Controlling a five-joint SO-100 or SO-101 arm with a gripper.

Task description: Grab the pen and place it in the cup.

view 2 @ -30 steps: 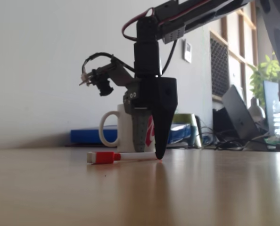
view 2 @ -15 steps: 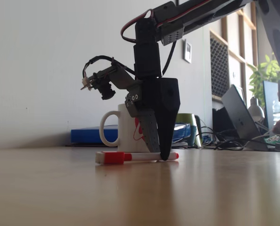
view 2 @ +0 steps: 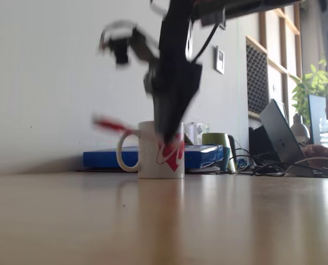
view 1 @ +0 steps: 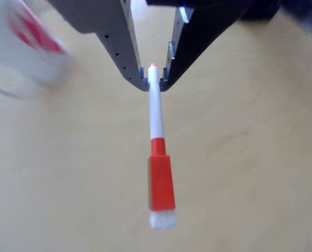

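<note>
One pen [view 1: 157, 142], pinched in the gripper [view 1: 155, 84], now hangs lifted off the table [view 2: 164, 221].

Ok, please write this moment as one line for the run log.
gripper: shut on pen | slim white pen with orange-red cap: lifted off table, held near small tip | white ceramic cup with red graphic: upright on table, no pen inside

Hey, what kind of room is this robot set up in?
Probably an office or home workspace: a laptop, tangled cables and a potted plant sit behind the wooden table.
</note>
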